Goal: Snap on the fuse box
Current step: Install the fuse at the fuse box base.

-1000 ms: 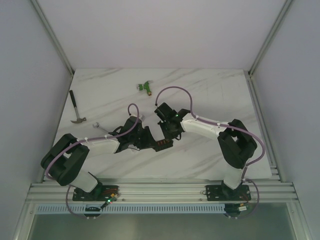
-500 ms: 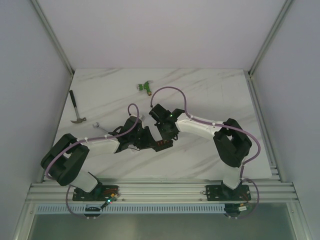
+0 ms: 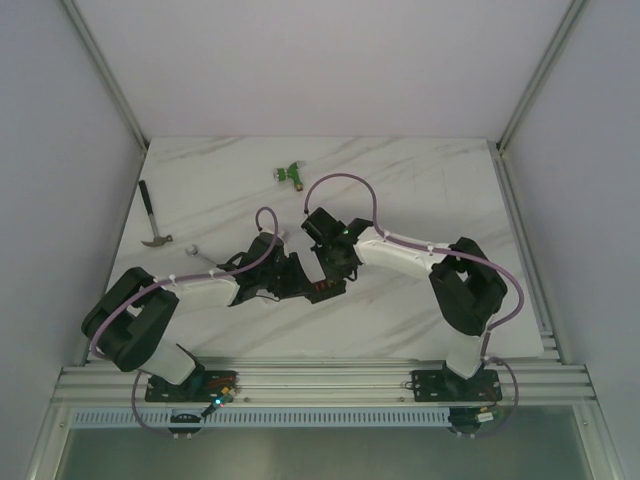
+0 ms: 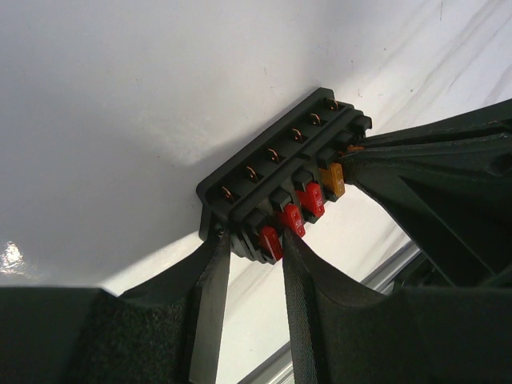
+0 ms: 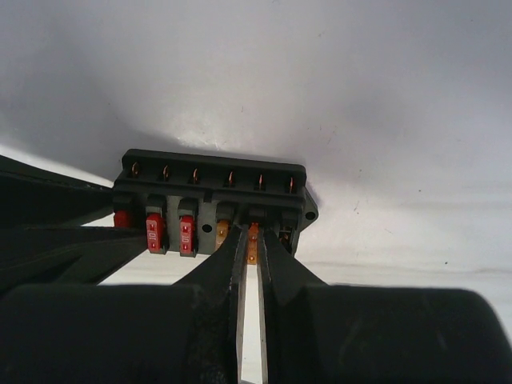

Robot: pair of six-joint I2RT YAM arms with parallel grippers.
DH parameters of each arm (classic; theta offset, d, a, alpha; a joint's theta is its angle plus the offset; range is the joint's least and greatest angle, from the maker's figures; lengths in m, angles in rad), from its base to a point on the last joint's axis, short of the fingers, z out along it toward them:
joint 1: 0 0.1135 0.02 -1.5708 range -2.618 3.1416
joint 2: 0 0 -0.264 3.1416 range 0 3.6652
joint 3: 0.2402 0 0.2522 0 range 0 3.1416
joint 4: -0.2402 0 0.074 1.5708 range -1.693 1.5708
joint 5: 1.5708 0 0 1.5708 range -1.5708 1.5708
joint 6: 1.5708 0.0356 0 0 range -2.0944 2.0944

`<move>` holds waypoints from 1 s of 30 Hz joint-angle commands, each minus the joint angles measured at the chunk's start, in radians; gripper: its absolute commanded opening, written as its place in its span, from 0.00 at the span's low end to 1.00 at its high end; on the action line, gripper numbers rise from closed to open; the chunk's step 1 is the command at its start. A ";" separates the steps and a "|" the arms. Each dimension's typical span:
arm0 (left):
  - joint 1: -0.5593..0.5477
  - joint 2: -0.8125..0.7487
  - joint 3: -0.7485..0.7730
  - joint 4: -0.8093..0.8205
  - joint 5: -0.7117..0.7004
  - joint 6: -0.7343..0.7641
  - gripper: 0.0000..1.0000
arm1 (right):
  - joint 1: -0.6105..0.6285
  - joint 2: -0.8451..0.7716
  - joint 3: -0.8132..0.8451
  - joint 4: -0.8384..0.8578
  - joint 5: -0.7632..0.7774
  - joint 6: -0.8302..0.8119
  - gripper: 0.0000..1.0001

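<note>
The fuse box (image 3: 322,289) is a black block with red and orange fuses, lying mid-table. In the left wrist view the fuse box (image 4: 280,172) has its near end between my left gripper's (image 4: 250,240) fingers, which press on both sides. My left gripper (image 3: 298,282) holds it from the left. In the right wrist view my right gripper (image 5: 252,234) is nearly closed on one orange fuse (image 5: 252,238) seated in the fuse box (image 5: 212,186). My right gripper (image 3: 335,272) comes in from the far right.
A green T-shaped connector (image 3: 291,174) lies at the back of the table. A hammer (image 3: 152,222) lies at the left edge, with a small metal piece (image 3: 197,251) near it. An aluminium rail (image 3: 320,378) runs along the near edge.
My right arm has shifted slightly left over the fuse box. The left arm and the fuse box have not visibly moved.
</note>
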 commanded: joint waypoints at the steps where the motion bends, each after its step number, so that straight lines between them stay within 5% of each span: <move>1: -0.002 0.017 0.007 -0.038 -0.014 0.002 0.40 | -0.026 0.202 -0.185 -0.054 -0.001 -0.003 0.00; 15: -0.002 0.019 0.000 -0.038 -0.019 -0.002 0.39 | 0.021 0.387 -0.212 -0.017 -0.012 -0.038 0.00; 21: -0.002 -0.006 -0.002 -0.038 -0.024 -0.004 0.40 | 0.023 0.203 -0.116 0.001 -0.107 -0.052 0.00; 30: -0.005 -0.052 -0.015 -0.040 -0.038 -0.011 0.42 | 0.008 -0.022 -0.004 -0.007 -0.108 -0.046 0.31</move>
